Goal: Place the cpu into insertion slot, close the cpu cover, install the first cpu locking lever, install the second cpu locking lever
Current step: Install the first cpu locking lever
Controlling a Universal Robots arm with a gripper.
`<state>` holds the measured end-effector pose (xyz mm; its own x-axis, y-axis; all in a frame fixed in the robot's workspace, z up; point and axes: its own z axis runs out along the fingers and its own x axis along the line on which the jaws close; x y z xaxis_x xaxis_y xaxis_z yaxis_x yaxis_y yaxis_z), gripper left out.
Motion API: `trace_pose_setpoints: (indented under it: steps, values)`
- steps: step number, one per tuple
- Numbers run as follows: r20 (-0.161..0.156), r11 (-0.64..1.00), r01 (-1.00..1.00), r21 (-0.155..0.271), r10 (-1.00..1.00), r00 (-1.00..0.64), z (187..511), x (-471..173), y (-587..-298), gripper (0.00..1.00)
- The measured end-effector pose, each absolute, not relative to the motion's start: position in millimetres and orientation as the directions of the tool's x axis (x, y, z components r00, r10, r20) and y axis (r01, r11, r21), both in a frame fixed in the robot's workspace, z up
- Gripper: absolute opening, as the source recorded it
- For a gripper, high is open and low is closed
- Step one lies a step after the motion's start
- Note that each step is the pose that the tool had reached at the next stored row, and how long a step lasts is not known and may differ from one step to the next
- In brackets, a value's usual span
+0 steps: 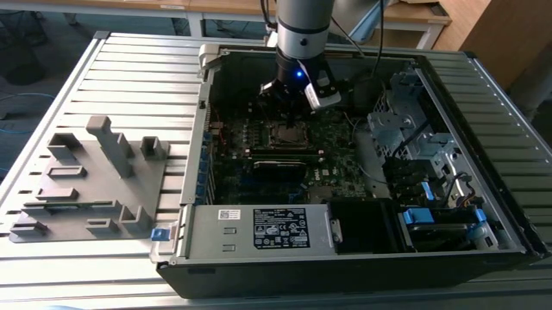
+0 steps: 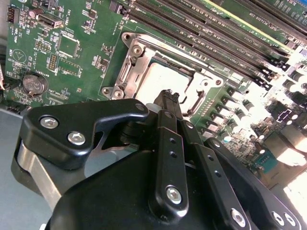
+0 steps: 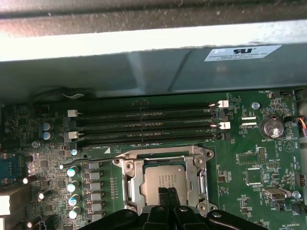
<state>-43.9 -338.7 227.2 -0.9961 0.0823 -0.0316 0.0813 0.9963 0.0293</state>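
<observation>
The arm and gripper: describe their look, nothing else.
The arm is a silver-grey cylinder ending in a black wrist with a blue light and a pale box beside it. The gripper is matte black, linked bars joined by silver screws.

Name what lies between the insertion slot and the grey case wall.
In the first wrist view, long dark memory slots run side by side between the insertion slot and the case wall.

The cpu (image 3: pixel 163 178) showed a dull grey top within the silver cpu cover (image 3: pixel 129 179), on a green motherboard (image 3: pixel 249 163). The hand (image 2: pixel 168 97) was black. The table (image 1: pixel 129 71) was grey with ribbed stripes; a small light (image 1: pixel 298 73) on the silvery arm (image 1: pixel 304 29) seemed, at that distance, blue.
</observation>
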Motion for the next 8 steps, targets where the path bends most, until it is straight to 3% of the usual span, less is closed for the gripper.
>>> trace_pose_setpoints:
  steps: [8]
  values:
    - [-0.032, 0.996, 0.081, 0.029, 0.082, -0.996, 230.6, -44.0, -338.7, 0.11]
